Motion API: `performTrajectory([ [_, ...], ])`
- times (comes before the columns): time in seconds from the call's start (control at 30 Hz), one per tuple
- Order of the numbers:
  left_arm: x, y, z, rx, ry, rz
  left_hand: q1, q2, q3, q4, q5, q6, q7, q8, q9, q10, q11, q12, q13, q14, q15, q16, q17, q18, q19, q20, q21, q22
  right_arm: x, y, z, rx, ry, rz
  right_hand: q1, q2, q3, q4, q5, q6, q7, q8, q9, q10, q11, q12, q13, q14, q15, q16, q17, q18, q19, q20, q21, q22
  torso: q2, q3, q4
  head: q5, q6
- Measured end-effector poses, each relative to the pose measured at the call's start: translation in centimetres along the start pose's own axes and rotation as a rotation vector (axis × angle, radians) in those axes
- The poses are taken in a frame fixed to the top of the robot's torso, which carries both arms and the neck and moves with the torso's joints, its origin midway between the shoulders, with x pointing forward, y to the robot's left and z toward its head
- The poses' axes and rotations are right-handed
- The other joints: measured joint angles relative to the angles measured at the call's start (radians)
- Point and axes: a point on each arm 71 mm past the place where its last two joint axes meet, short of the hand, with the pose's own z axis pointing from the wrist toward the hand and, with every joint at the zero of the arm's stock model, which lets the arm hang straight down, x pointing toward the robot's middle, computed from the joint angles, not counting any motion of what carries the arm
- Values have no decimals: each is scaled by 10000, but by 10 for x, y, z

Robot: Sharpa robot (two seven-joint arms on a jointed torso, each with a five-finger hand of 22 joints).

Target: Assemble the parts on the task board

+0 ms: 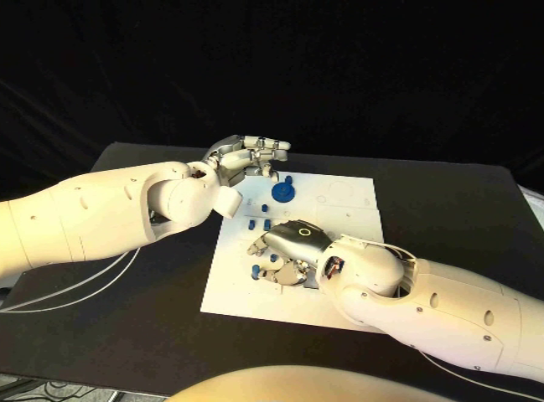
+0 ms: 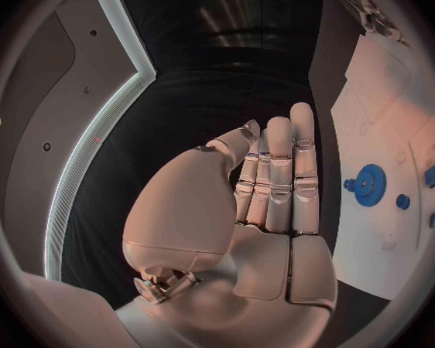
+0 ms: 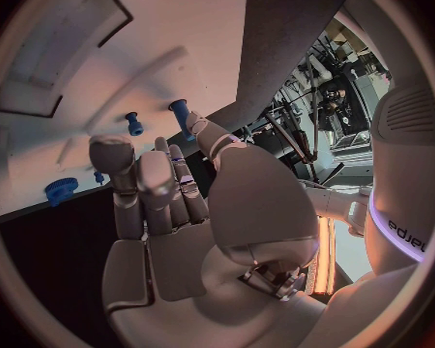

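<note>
The white task board (image 1: 332, 251) lies mid-table. A blue gear (image 1: 282, 192) sits near its far left corner, with small blue pegs (image 1: 261, 224) below it. My left hand (image 1: 250, 156) hovers over the board's far left edge, fingers straight and apart from the thumb, holding nothing; its wrist view shows the left hand (image 2: 266, 201), the gear (image 2: 371, 183) and a peg (image 2: 402, 202) beside it. My right hand (image 1: 291, 249) hovers over the board's near left part, above small blue pieces (image 1: 257, 270). The right hand (image 3: 169, 209) has its fingers extended; its thumb tip hovers near an upright blue peg (image 3: 179, 112), with nothing held.
The black table (image 1: 465, 201) surrounds the board, with bare room to the right and front left. A second blue peg (image 3: 132, 122) and the gear (image 3: 61, 189) stand on the board. The board's right half (image 1: 350, 205) carries shallow recesses.
</note>
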Motion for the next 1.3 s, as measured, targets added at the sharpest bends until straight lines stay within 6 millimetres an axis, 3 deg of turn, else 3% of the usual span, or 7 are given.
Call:
performTrajectory([
  [0.23,-4,0,0,1,-87,25,0,0,0,0,0,0,0,0,0,0,0,0,1,0,0,0,0,0,0,0,0,-1,-20,-14,-26,358,-703,553,-52,-52,-500,136,506,104,50,76,55,52,23,315,38,0,0,-40,-52,0,0,0,-46,-58,-8,-3,-10,-55,98],
  [0.47,-7,0,-2,-1,-169,46,0,0,0,0,0,0,0,0,1,0,0,0,1,0,0,0,1,0,0,0,0,-1,-58,-46,-71,1380,-1342,1798,-62,150,-728,316,1222,506,-126,195,91,1640,-25,1376,414,-10,-148,189,234,-1,116,-116,9,119,-62,-16,-104,-223,245],
  [0.63,-9,-1,-2,1,-200,56,0,0,0,0,0,0,0,0,1,0,0,0,1,0,0,0,1,-1,0,0,0,-2,-70,-67,-107,2412,-1663,3193,-133,211,-1000,504,1310,714,-500,426,159,3441,-628,3034,1602,-4,-521,807,888,-106,751,-489,946,1559,-128,-40,-222,-483,369],
  [0.7,-10,-1,-3,1,-218,61,0,0,0,0,0,0,0,0,1,0,0,0,1,0,0,0,1,-1,0,0,0,-2,-71,-74,-119,2826,-1670,3623,-334,249,-1257,673,1310,979,-717,715,274,4193,-918,5395,4209,-13,-672,1291,1427,-319,1119,-644,1513,2442,-151,-53,-288,-561,407],
  [0.87,-12,-1,-4,5,-273,77,0,0,0,0,0,0,0,36,1,0,0,0,-9,0,0,0,2,0,0,0,0,7,-63,-85,-144,3932,-1412,4371,-514,441,-1779,1091,1371,929,-759,1244,497,4493,-989,10058,9759,-2,-723,2495,2898,-355,1329,-717,2080,3292,-195,-58,-430,-652,448],
  [1.07,-12,-1,-4,14,-278,79,0,0,0,0,0,0,0,35,2,0,0,0,-8,0,0,0,2,0,-36,36,0,7,-47,-91,-157,5150,-882,4272,-729,458,-2303,1532,1819,710,-712,1521,609,4773,-985,11209,11351,-1,-722,3032,3347,-477,1381,-664,2363,3796,-238,-49,-547,-690,436],
  [1.3,-12,-1,-4,24,-276,77,0,0,0,0,0,0,0,35,2,0,0,0,-8,0,0,0,3,0,-36,36,0,7,-27,-90,-154,6072,-281,3637,-898,341,-2870,1875,2087,531,-720,1744,701,4754,-932,11298,11617,-1,-721,3137,3346,-476,1381,-665,2415,3908,-239,-35,-553,-701,375],
])
